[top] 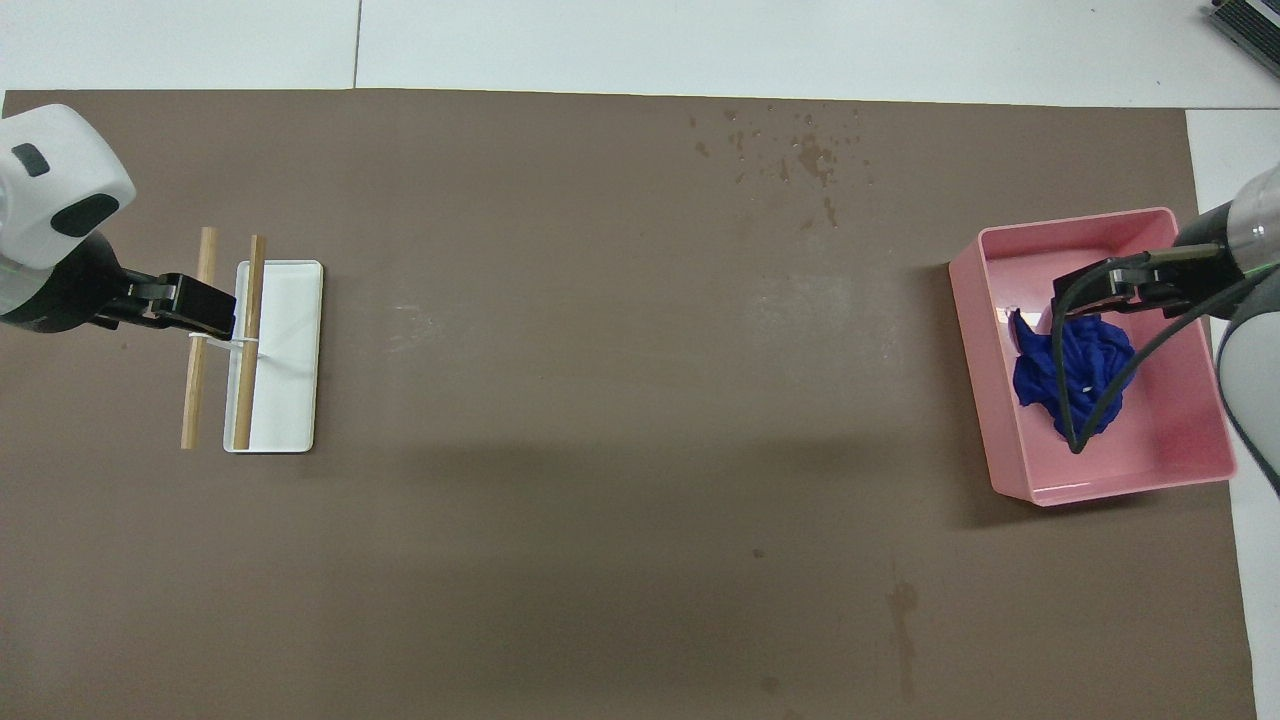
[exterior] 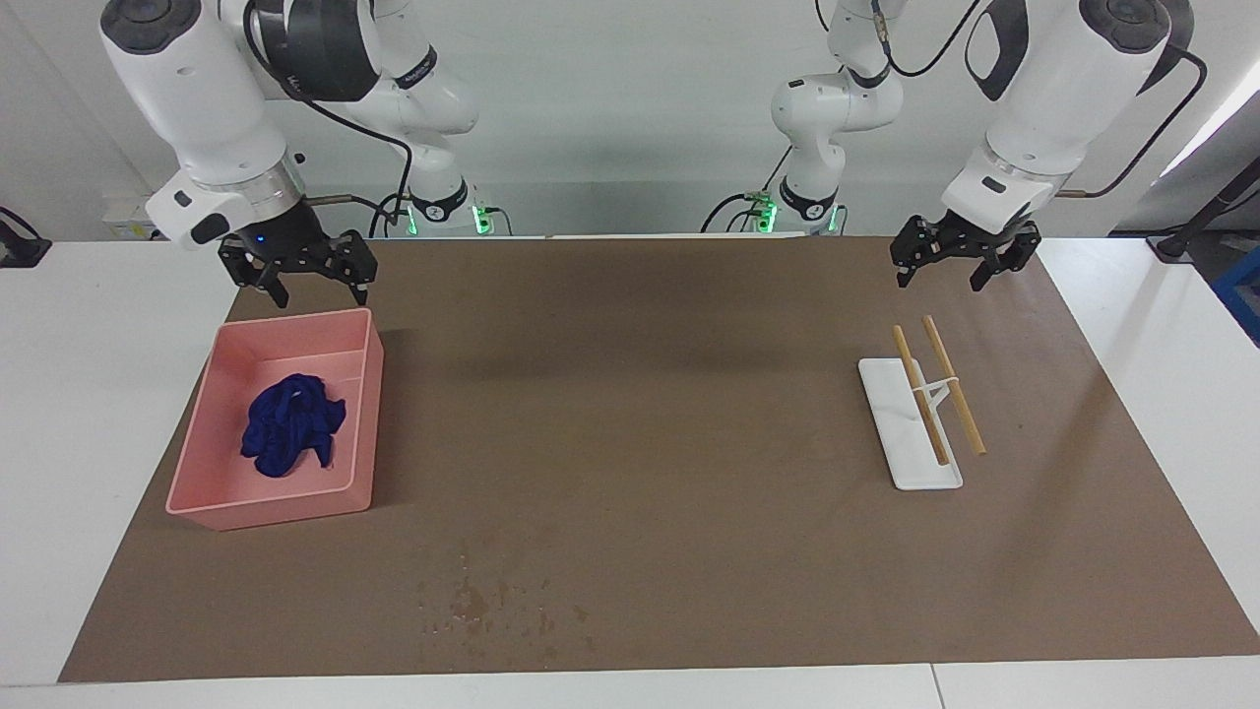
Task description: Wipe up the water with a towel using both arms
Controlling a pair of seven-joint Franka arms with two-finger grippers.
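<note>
- We see the towel [exterior: 291, 437] lying crumpled in the pink tray [exterior: 209, 507], which sits on the brown mat [exterior: 640, 394] toward the right arm's end of the table [exterior: 89, 394].
- We find the water [exterior: 472, 598] as small damp blotches and speckles on the mat, farther from the robots than the tray and well apart from it.
- Our right gripper [exterior: 313, 288] hangs in the air over the tray, its fingers spread wide and holding nothing; it is not touching the towel.
- Our left gripper [exterior: 943, 276] hangs over the mat toward the left arm's end, also spread wide and empty.
- We see a white flat holder [exterior: 891, 418] with two wooden sticks [exterior: 935, 394] lying across it, below the left gripper.
</note>
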